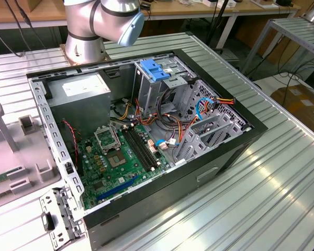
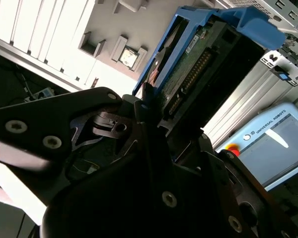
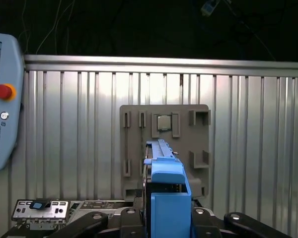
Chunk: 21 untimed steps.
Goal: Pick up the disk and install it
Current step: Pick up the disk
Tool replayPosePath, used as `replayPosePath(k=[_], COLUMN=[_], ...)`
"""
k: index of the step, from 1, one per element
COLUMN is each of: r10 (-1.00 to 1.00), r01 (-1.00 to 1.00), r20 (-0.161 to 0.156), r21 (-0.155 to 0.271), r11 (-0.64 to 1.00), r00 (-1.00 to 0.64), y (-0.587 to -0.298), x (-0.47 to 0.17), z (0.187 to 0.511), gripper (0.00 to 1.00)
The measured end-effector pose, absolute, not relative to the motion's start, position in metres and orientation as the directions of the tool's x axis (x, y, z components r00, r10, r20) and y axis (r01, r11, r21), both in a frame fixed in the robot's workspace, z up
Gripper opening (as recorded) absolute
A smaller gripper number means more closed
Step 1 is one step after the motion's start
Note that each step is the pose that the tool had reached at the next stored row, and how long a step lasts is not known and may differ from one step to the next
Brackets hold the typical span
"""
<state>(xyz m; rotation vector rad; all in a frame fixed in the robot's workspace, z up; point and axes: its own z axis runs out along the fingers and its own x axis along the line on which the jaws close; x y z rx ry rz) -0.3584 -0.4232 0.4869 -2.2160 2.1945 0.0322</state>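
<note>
Holding the disk is where I judge the job stands: the pickup looks done, the install not yet. My gripper is clamped on one end of it, gripping it by its flat faces.

In the first wrist view the disk shows edge-on, its blue tab toward the camera. It hangs over the ribbed worktop, with a grey parts tray beyond it, so it is well away from the computer case.

The second wrist view adds the disk's green circuit-board face and connector row.

The exterior view gives the target instead. The open case fills the middle of the frame, with its drive cage in the upper middle, topped by a blue carrier.

Seating the disk, I reckon, calls for squaring the rails with that cage and sliding it in straight, clear of the loose cables beside it.
</note>
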Motion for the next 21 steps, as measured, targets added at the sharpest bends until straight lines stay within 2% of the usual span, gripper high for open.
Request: replayPosePath(k=[21], r10=[-0.999], r01=[-1.000], r20=[-0.031], r21=[-0.002], r11=[-0.010], r00=[0.010], y=[-0.433], x=[-0.343], z=[0.487], gripper=[0.36])
